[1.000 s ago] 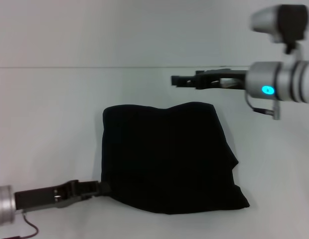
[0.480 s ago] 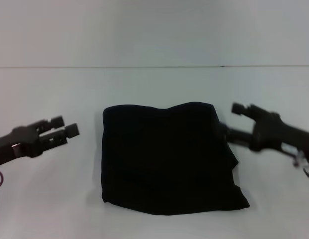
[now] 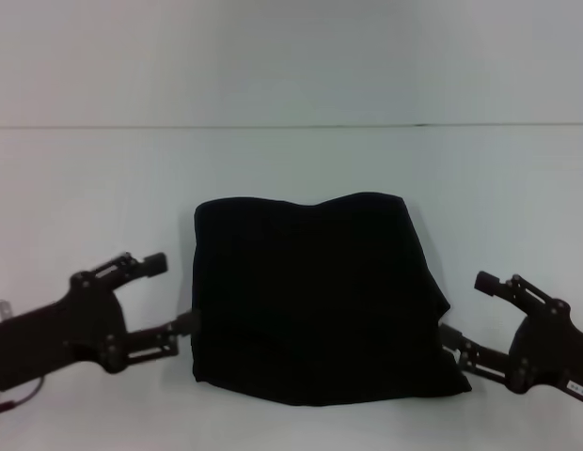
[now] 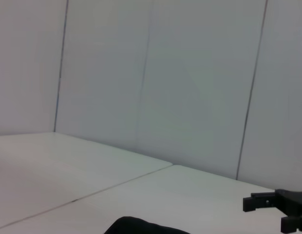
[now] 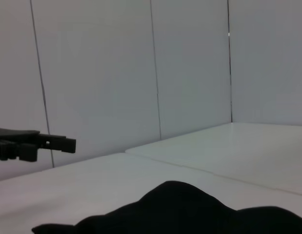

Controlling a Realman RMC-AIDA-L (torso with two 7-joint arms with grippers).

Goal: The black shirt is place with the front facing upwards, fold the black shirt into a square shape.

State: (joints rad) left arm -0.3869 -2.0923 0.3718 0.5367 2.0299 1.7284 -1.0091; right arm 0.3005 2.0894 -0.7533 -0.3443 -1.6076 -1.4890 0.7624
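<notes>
The black shirt (image 3: 315, 296) lies folded into a rough square in the middle of the white table, plain side up, with no lettering showing. My left gripper (image 3: 171, 293) stands open just off the shirt's left edge, raised above the table. Open as well, my right gripper (image 3: 465, 307) is by the shirt's near right corner, its lower finger at the cloth's edge. The left wrist view catches the shirt (image 4: 141, 227) and the right gripper's fingers (image 4: 262, 201) beyond. In the right wrist view are the shirt (image 5: 190, 210) and the left gripper's fingers (image 5: 48, 142).
The white table (image 3: 291, 160) reaches back to a seam line, with pale panelled walls (image 4: 190, 87) behind. A red cable (image 3: 9, 402) hangs by the left arm at the near left edge.
The left gripper let go of the shirt's near left corner, lifted away, then came back raised beside the left edge, open. The right arm dropped from the far right to the near right corner.
</notes>
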